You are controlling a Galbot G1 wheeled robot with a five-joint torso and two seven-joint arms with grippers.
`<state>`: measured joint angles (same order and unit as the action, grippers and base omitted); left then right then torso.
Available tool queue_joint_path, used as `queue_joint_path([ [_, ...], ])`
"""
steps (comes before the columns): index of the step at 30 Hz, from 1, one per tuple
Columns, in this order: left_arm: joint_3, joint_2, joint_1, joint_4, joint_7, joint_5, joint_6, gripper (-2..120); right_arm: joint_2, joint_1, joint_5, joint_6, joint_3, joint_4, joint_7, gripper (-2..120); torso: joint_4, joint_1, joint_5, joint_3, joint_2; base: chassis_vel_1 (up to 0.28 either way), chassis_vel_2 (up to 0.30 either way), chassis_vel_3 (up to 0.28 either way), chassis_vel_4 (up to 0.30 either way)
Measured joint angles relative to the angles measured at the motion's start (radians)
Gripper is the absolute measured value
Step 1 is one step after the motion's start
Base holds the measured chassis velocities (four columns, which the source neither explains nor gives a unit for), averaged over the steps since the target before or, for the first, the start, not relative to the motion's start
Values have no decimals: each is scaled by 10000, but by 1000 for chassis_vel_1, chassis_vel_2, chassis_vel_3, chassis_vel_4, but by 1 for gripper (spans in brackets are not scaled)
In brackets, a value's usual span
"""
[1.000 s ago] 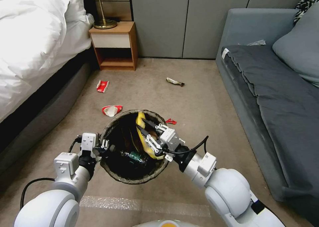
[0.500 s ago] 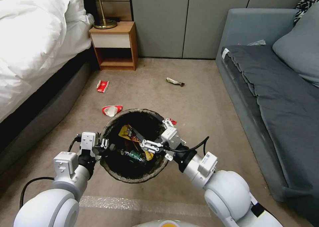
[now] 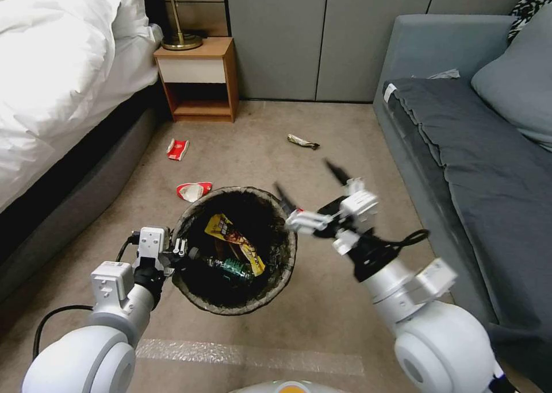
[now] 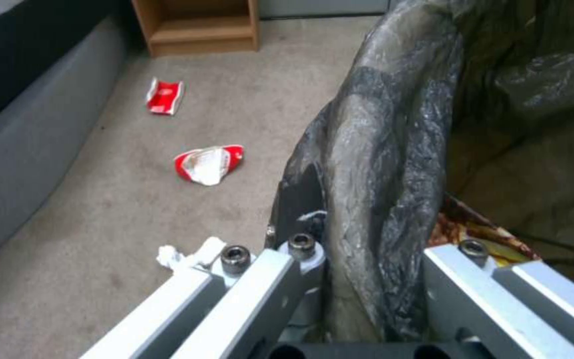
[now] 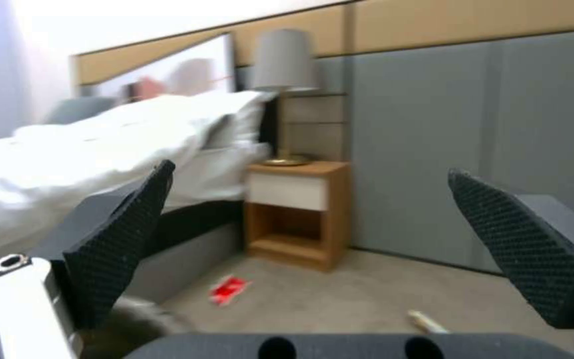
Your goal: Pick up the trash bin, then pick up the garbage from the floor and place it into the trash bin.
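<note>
Trash bin [image 3: 241, 301] held off the carpet [image 3: 345, 151] at centre, between bed [image 3: 52, 65] on the left and sofa [image 3: 477, 151] on the right; dark bag liner [image 4: 393, 149] folded over the rim. Left gripper [image 3: 179, 249] clamped on the bin's near-left rim, one finger outside and one inside, as the left wrist view shows with the liner pinched between them. Right gripper [image 3: 310, 189] up beside the bin's right rim, above the carpet, fingers [image 5: 121, 239] spread wide with nothing between them, pointed toward the nightstand [image 3: 198, 77] and lamp [image 5: 286, 62]. Inside the bin: yellow snack wrapper [image 3: 233, 241] lying across the middle, bottle with green label [image 3: 230, 266] just below it. On the carpet beyond the bin: red-and-white packaging [image 3: 194, 190] near the far-left rim, a second red-and-white piece [image 3: 177, 149] farther off toward the nightstand, a small wrapper [image 3: 302, 142] well apart toward the wall. White crumpled paper [image 4: 181, 254] on the carpet beside the left gripper.
</note>
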<state>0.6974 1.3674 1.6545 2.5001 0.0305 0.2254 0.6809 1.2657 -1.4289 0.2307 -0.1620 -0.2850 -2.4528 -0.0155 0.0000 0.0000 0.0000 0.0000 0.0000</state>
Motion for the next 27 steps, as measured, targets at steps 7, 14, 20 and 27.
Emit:
queue_joint_path([
  [7, 234, -37, -54, 0, 16, -188, -50, 1, 445, -733, -395, 974, -1469, 653, 44, 100, -1, 0, 2, 1, 0, 0, 0, 0, 0],
  [14, 457, -51, 64, 0, 43, -378, -151, 1, 558, -1734, -611, 2088, -2278, 1164, -23, 100, -1, 0, 1, 1, 0, 0, 0, 0, 0],
  [20, 574, -16, 212, 0, 182, -854, -332, 1, 652, -2473, -917, 3113, -2761, 1654, 10, 100, -1, 0, 1, 1, 0, 0, 0, 0, 0],
  [27, 548, 69, 366, 0, 246, -1109, -420, 1, 645, -2928, -819, 3734, -3122, 2002, 116, 100, 0, 0, 0, 0, 0, 0, 0, 0, 0],
])
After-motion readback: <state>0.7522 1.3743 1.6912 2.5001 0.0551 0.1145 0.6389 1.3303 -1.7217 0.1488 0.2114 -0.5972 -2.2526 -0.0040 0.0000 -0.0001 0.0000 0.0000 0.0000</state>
